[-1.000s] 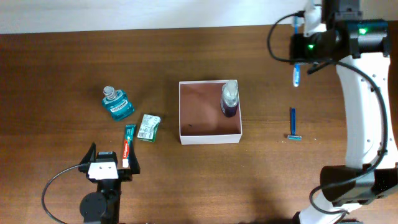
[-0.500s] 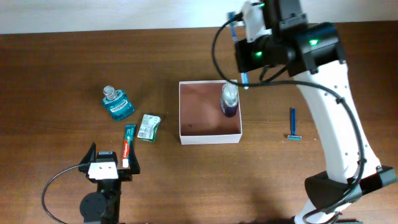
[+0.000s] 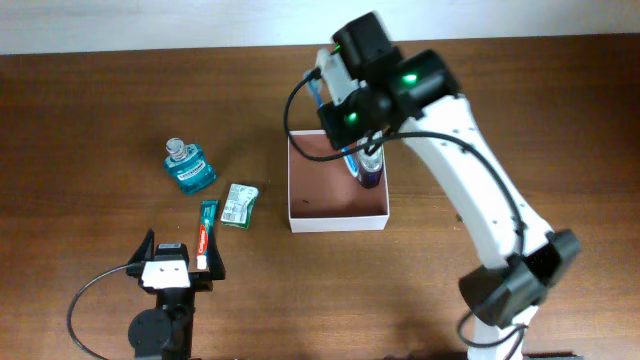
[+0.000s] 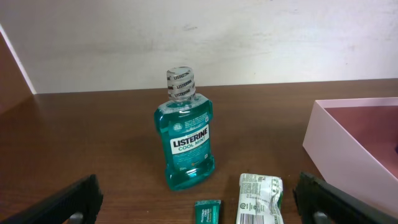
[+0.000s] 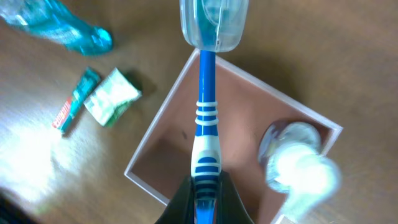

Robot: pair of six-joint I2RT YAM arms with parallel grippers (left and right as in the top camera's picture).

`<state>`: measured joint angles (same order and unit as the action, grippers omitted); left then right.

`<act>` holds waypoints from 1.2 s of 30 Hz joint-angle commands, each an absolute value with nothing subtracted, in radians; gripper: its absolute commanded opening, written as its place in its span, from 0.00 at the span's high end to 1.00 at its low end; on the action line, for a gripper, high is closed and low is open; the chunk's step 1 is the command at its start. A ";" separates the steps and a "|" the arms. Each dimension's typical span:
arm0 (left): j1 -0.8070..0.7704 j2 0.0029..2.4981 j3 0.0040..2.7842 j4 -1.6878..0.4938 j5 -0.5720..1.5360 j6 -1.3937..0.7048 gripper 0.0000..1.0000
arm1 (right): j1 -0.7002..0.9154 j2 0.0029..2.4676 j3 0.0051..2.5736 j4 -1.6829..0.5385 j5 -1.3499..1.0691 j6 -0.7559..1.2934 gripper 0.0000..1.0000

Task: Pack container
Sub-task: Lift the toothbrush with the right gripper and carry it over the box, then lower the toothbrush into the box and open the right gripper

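Observation:
The container (image 3: 335, 222) is a square white-walled box with a reddish-brown inside, at the table's middle. It also shows in the left wrist view (image 4: 348, 140) and the right wrist view (image 5: 163, 146). A purple bottle with a clear top (image 3: 369, 168) stands in its back right corner (image 5: 298, 165). My right gripper (image 3: 345, 125) hovers above the container's back part, shut (image 5: 205, 196) on a blue-and-white toothbrush (image 5: 206, 118) with a clear head cap. My left gripper (image 3: 182, 252) is open and empty (image 4: 202, 208) at the front left.
A teal mouthwash bottle (image 3: 188, 167) (image 4: 185, 140) stands at the left. A green-white packet (image 3: 239, 204) (image 4: 260, 199) and a toothpaste tube (image 3: 207, 232) (image 4: 207, 213) lie between it and my left gripper. The right arm spans the table right of the container.
My right arm has swung left from the table's back right to above the container, carrying the toothbrush. It now covers the blue razor. The left arm has not moved.

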<state>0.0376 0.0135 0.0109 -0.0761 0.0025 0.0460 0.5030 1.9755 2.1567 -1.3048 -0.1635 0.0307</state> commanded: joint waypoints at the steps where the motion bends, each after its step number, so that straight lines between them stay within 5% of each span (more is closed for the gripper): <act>1: 0.033 0.006 0.009 -0.083 0.002 0.062 0.01 | 0.520 2.028 2.144 -1.329 -0.175 0.043 0.96; 36: 0.033 0.006 0.009 -0.083 0.002 0.062 0.01 | 0.584 2.215 2.086 -1.374 -0.180 0.165 0.95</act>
<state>0.0376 0.0135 0.0109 -0.0761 0.0025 0.0460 0.5720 2.1967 2.1201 -1.3762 -0.1684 0.1577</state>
